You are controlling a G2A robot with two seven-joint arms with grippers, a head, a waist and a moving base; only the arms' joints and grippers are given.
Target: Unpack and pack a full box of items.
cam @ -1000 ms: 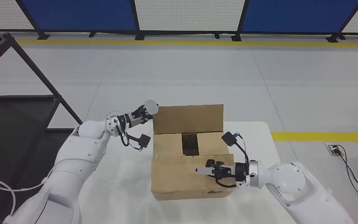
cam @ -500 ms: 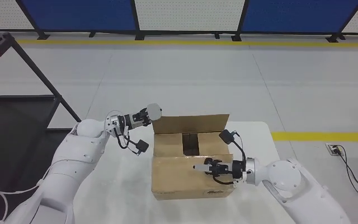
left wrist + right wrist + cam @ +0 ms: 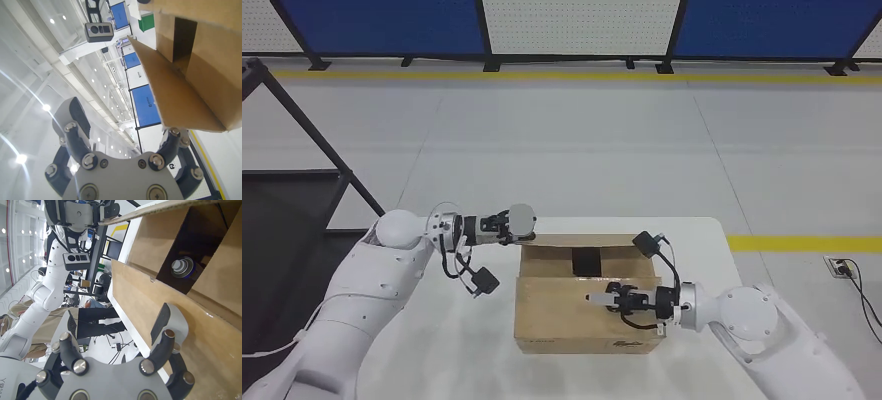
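A brown cardboard box (image 3: 582, 320) stands on the white table (image 3: 467, 330). Its near flap (image 3: 170, 321) is folded flat and its far flap (image 3: 587, 240) stands roughly upright. A dark gap (image 3: 588, 262) stays between them. Through the gap I see a blue can with a white cap (image 3: 182, 267) inside. My left gripper (image 3: 520, 222) is open at the far flap's left corner (image 3: 208, 128), one finger behind the cardboard. My right gripper (image 3: 607, 298) is open, one finger (image 3: 166, 321) resting on the near flap by its edge.
A black metal rack (image 3: 292, 200) stands left of the table. Bare tabletop lies left of the box and a narrower strip to its right (image 3: 692, 250). Blue partition panels (image 3: 582, 25) line the far floor.
The far flap has swung from leaning open to about upright, and my left gripper came nearer and rightward with its corner. My right gripper slid slightly left on the near flap.
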